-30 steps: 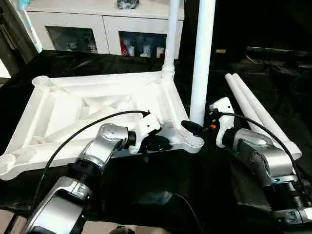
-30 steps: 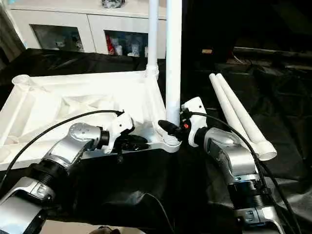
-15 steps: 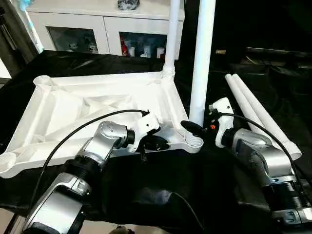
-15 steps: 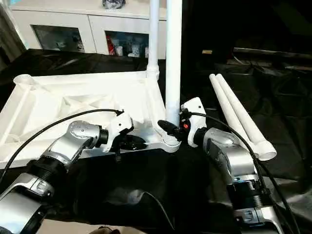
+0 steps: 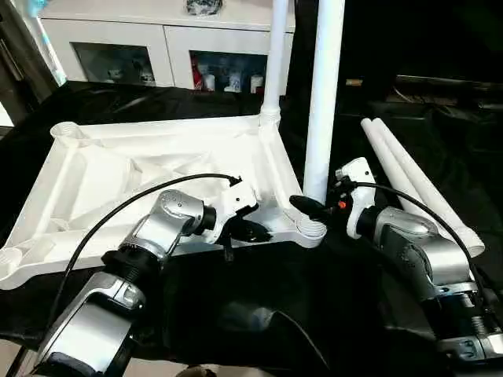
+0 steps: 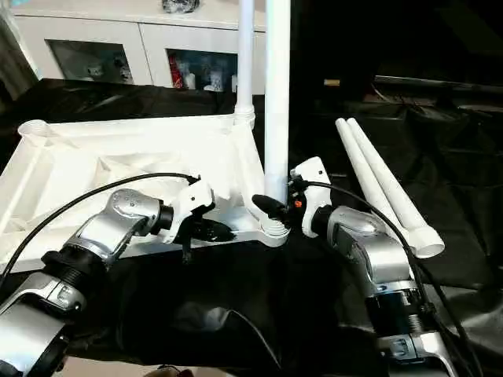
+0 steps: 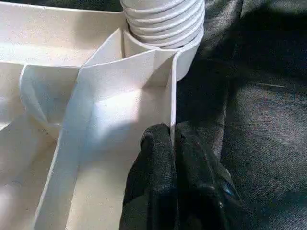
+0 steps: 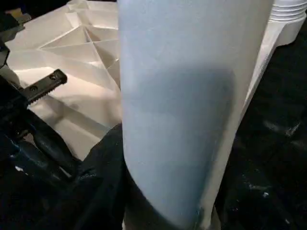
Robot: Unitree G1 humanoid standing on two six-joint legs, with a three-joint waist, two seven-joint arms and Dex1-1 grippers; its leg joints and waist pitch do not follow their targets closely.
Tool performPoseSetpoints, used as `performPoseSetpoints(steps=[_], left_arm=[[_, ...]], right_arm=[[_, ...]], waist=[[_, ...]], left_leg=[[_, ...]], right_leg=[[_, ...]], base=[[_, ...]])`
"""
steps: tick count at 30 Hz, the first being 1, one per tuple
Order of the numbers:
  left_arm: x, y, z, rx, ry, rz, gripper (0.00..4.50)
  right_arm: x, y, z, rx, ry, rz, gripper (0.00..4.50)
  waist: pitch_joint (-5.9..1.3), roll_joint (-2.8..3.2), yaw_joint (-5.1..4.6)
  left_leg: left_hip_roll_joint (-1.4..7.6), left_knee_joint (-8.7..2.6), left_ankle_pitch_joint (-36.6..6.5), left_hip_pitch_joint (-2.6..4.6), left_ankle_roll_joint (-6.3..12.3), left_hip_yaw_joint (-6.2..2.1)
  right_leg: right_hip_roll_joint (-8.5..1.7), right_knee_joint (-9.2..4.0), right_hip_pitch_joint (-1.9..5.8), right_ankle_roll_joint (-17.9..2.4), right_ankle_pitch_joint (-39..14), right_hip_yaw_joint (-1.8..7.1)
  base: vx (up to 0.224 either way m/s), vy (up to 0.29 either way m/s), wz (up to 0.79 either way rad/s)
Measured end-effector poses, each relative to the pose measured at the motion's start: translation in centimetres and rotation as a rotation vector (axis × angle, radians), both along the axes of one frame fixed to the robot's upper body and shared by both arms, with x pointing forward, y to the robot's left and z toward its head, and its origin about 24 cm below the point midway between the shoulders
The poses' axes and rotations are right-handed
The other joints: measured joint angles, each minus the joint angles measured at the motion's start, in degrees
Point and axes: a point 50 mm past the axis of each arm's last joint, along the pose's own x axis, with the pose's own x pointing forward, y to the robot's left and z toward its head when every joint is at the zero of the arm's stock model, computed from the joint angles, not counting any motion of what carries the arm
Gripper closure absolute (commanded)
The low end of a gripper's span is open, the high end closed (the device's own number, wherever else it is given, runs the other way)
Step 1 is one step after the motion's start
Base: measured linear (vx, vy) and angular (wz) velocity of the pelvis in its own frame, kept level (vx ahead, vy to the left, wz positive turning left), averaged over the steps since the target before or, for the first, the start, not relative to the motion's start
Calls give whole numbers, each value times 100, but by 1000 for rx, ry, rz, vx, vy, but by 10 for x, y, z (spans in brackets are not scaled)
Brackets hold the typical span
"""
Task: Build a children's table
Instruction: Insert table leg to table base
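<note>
Nearest the camera, 2 silver forearms reach fwd over a black cloth point(image 5: 259, 306) covering the work surface.

L gripper point(image 7: 172, 143) sits at the near rim of the table top point(image 5: 157, 169), just L of the near R corner socket point(image 5: 312, 229). Its 2 black fingers point(image 7: 153, 158) are pressed together on the thin upright rim wall, 1 finger each side of it.

R gripper point(image 5: 310, 206) is at the base of the near leg point(image 5: 322, 94), which stands upright in that near R corner socket. 1 black finger point(image 5: 305, 206) shows on the leg's L side; the right wrist view has the white tube sitting between the fingers, so they're part-spread and closed around the leg just above the threaded socket.

The table top lies upside down on the cloth, ribbed X-braced underside facing up, round sockets at the corners. The 2 L sockets point(image 5: 65, 129) are empty.

Further back, a 2nd leg point(image 5: 275, 59) stands upright in the far R corner socket.

To the R, well apart from the top, 2 loose legs point(image 5: 416, 181) lie side by side on the cloth, touching each other.

Farthest back: a white cabinet point(image 5: 157, 47) w/ glass doors.
</note>
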Motion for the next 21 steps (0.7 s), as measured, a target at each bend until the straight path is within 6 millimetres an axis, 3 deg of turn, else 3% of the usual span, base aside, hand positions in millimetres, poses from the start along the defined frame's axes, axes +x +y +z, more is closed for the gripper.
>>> performPoseSetpoints(steps=[8,21], left_arm=[[0,-1,0,-5,16,8,450],[0,-7,-2,-13,20,5,450]], right_arm=[[-7,-10,-12,185,44,-100,259],[-21,-18,-26,245,1,-180,259]], waist=[[0,15,12],[-27,84,88]], left_leg=[[0,-4,-1,0,0,2],[1,-8,-4,1,1,1]], right_leg=[[0,-6,1,0,0,0],[0,-22,11,0,0,-5]], base=[[0,0,0],[0,0,0]])
